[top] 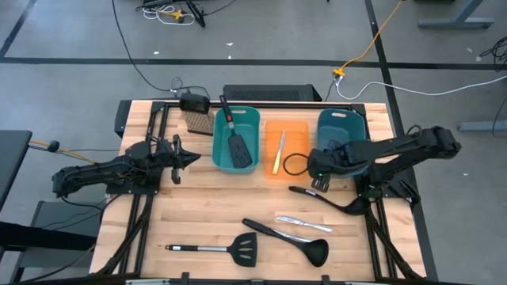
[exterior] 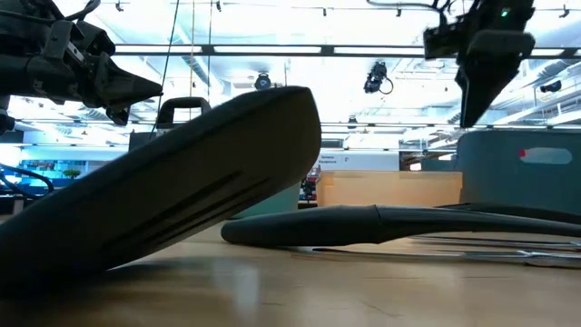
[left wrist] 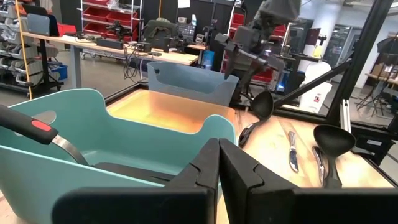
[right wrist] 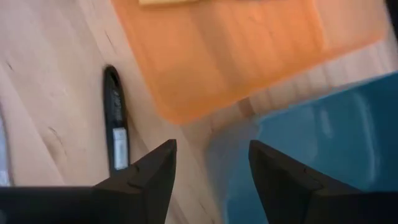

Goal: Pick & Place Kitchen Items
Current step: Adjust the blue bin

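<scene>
My right gripper (top: 321,176) hangs open above the table by the near right corner of the orange bin (top: 285,148), fingers pointing down (right wrist: 211,168), nothing between them. A yellow-handled knife (top: 279,150) lies in that bin. A spatula with a red-and-black handle (top: 235,134) lies in the left teal bin (top: 236,162). On the table lie a black ladle (top: 329,198), a second ladle (top: 289,237), silver knives (top: 301,223) and a steel-handled spatula (top: 214,249). My left gripper (top: 186,161) waits shut and level at the table's left (left wrist: 219,174).
A second teal bin (top: 342,131) stands at the far right, partly under my right arm. A metal grater (top: 198,120) lies at the far left beside the bins. Bare wood shows between the bins and the utensils near the front edge.
</scene>
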`<state>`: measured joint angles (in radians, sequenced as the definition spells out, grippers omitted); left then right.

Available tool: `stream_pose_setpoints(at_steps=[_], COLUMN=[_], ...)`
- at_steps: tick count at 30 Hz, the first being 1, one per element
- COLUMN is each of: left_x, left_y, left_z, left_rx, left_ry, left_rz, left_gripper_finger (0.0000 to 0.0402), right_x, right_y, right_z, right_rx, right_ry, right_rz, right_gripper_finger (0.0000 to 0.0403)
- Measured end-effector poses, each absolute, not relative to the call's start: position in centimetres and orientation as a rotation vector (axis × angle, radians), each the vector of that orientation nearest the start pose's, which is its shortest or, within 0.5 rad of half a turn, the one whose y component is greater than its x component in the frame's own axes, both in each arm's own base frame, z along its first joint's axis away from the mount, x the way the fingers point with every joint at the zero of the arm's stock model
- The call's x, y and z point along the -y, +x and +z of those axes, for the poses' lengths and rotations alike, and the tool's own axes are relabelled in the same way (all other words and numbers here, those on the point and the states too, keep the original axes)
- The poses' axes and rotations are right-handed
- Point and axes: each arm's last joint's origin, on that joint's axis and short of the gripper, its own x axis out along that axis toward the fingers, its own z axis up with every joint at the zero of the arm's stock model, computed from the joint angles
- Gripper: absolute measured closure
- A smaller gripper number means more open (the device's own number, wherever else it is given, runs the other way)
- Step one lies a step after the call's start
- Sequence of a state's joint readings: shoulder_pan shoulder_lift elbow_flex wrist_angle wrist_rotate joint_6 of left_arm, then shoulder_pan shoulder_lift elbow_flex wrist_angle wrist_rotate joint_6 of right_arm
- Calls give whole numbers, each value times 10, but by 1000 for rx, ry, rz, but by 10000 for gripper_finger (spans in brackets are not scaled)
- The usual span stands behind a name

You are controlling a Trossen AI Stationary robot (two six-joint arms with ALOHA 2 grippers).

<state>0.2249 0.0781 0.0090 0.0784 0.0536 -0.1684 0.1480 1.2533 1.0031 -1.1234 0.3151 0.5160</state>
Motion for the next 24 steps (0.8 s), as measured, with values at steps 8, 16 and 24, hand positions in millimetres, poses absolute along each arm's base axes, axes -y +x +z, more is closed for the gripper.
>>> stream_pose_setpoints(at_steps=[8,16,24], left_x=[-21,-21,-21], left_y=[100,100,100], left_z=[168,168,168], left_rx=[24,25,28], left_ry=[-170,-169,-170], left_rz=[170,170,170], left_gripper_finger=[388,388,388], right_x=[-27,-25,-25], right_y=[201,189,182], right_z=[262,249,212], right_rx=[-1233,-1407,-1468], right_ry=[108,144,159], right_rz=[-492,-576,-547], right_gripper_finger=[192,192,195])
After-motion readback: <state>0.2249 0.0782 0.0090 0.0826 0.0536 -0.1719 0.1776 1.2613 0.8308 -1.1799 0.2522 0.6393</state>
